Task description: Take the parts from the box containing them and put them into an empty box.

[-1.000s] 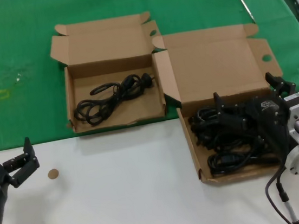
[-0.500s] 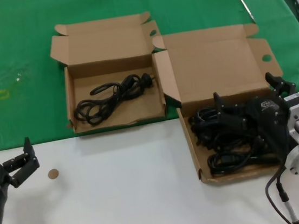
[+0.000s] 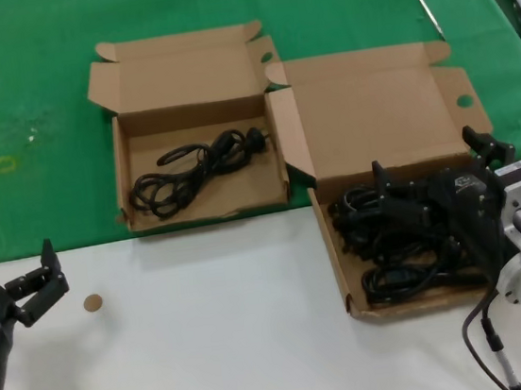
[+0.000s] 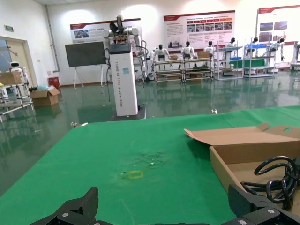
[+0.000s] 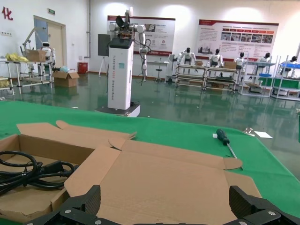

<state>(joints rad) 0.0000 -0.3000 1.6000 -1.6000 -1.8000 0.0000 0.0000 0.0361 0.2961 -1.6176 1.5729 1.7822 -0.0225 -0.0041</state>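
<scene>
Parts (image 3: 395,245) under open right gripper (image 3: 430,179); no labels legible.

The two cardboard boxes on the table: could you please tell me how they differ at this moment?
The wide box sits on the robot's right, straddling the green cloth and the white tabletop; the small box lies wholly on the cloth. The wide box holds a heap of cords, with the right tool above it; the small box holds a single cord. Both are brown, shallow, lids open.
</scene>
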